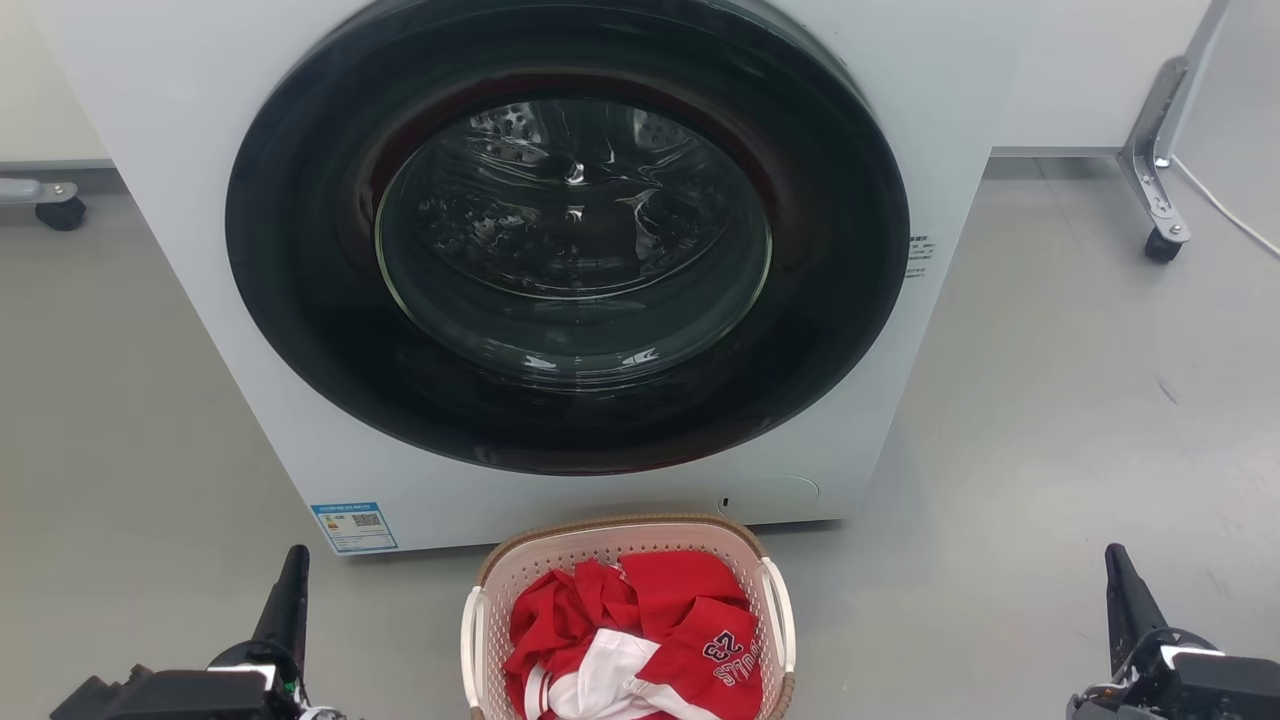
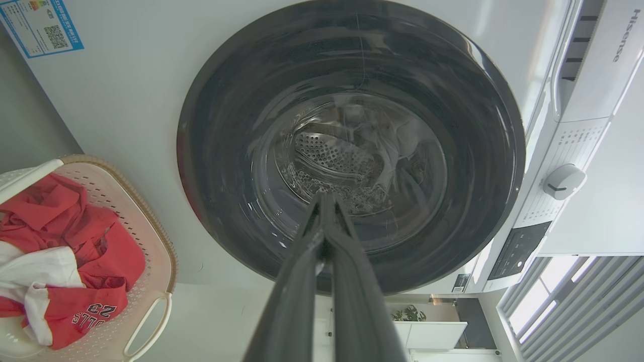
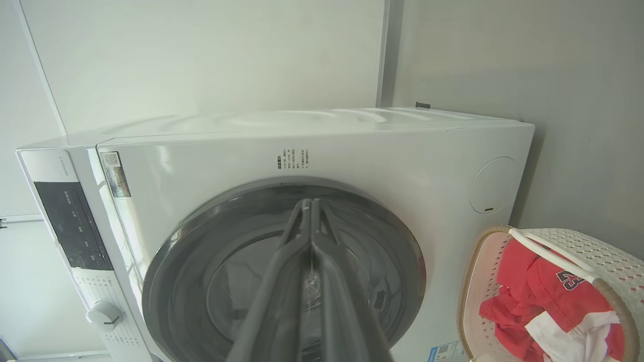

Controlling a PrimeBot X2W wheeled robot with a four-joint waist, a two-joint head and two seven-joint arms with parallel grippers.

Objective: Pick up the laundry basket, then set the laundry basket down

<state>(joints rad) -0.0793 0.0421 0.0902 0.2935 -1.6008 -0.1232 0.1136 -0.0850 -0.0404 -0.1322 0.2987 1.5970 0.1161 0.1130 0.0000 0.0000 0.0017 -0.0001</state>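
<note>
Laundry basket (image 1: 545, 570) on the floor, just before the washing machine (image 1: 420, 500), between the left gripper (image 1: 297, 552) and right gripper (image 1: 1115, 552), both clenched and empty. Judged stiff and light despite the red garments (image 1: 660, 600); grasp by the white side handles (image 1: 783, 612).

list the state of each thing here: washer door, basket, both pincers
washing machine door: shut
laundry basket: on the floor, holding red and white clothes, ungripped
left pincer: shut, empty
right pincer: shut, empty
</note>
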